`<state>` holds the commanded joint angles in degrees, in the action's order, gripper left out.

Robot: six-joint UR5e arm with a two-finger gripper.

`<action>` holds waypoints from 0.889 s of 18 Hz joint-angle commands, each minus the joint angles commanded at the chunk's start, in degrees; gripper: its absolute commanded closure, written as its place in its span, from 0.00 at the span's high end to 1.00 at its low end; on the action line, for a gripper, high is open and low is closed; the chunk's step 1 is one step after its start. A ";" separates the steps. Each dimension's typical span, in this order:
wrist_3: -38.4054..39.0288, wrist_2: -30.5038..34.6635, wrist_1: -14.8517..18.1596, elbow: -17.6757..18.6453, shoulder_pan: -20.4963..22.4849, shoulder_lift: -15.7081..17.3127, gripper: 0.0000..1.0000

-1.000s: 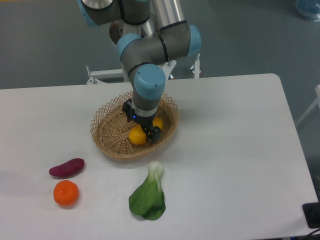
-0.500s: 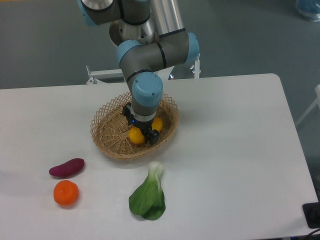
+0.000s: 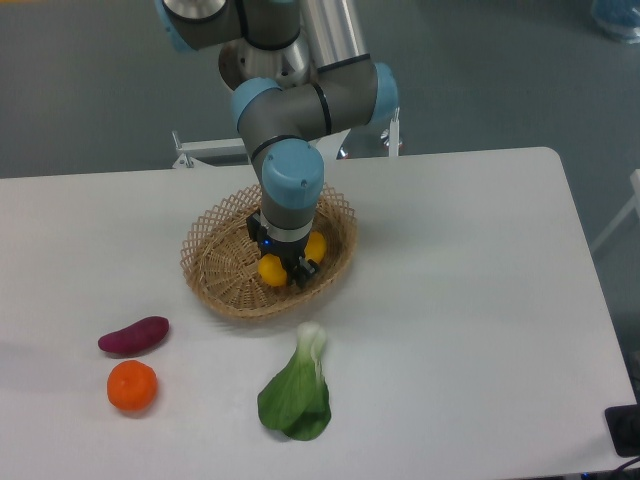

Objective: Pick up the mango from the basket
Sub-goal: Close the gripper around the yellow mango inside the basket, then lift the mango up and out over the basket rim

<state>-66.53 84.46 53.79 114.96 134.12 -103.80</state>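
Though the gripper (image 3: 287, 268) sits low inside the basket (image 3: 215, 262), the mango (image 3: 271, 269) has not left it yet. Yellow fruit shows on both sides of the dark fingers, one end at the lower left and another patch at the upper right, so the gripper straddles the mango across its middle. Whether the fingers are pressing the fruit or only standing close beside it I cannot tell — the wrist hides the contact. My judgement is that the reach and descent are done, the grasp is at best just forming, and the lift clear of the basket is all still to do.

The mango lies in the right half of the basket, near the rim facing the camera. The basket rests on the bench (image 3: 470, 300), a plain white top with a rounded far corner, toward its far edge.

Loose produce lies on the near part of the bench, all outside the basket: a purple sweet potato (image 3: 133, 334) at the left, a tangerine (image 3: 132, 386) just in front of it, and a leafy green (image 3: 297, 394) with a pale stalk pointing toward the basket.

Behind the bench is a grey floor, with a white metal frame (image 3: 210, 150) at the arm's foot — little else of the room can be made out.
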 joint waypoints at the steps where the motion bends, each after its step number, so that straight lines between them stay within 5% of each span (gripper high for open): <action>1: -0.09 -0.09 0.00 0.00 0.09 0.09 0.44; 6: -0.18 -0.09 0.18 -0.35 1.05 1.05 0.44; 16: -0.26 -0.18 4.75 -9.48 7.20 1.32 0.45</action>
<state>-66.80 84.29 58.54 105.48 141.32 -102.48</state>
